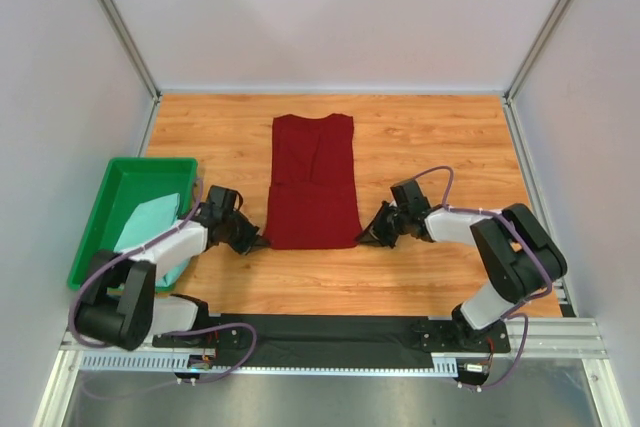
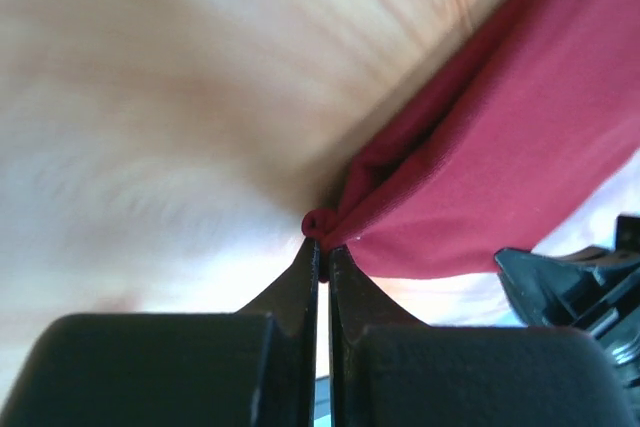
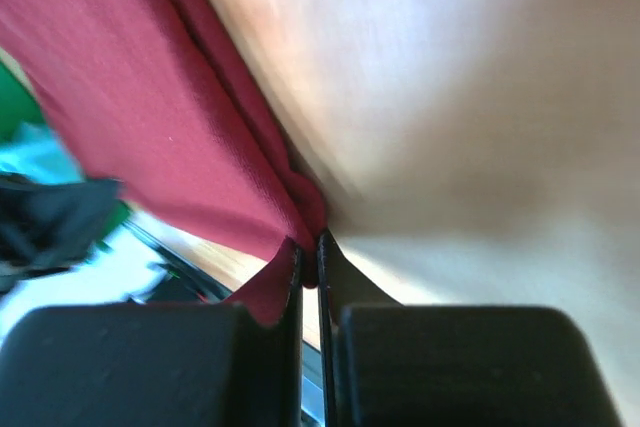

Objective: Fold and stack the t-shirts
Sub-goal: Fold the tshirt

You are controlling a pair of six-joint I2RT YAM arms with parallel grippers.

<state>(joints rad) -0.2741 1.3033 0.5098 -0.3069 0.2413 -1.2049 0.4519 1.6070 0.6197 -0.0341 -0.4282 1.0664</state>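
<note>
Closest to the lens, the left tool (image 2: 322, 247) is being held shut on the near left corner of the maroon t-shirt (image 2: 480, 157), and a small bead of red cloth is being pinched at its tips. This t-shirt is lying in the middle of the wooden surface (image 1: 440, 137), already narrowed into a long strip, with the collar far from the arms. At its near right corner the right tool (image 3: 308, 249) is likewise being clamped on the hem.

The crosswise fold is judged to be in hand. Both corners are probably to be pulled together towards the arms, dragging the whole t-shirt nearer.

At the left, the mint t-shirt (image 1: 150, 219) in the green tray (image 1: 98, 217) is being partly hidden by the left arm. How many layers are being gripped cannot be told, since both wrist views are blurred.
</note>
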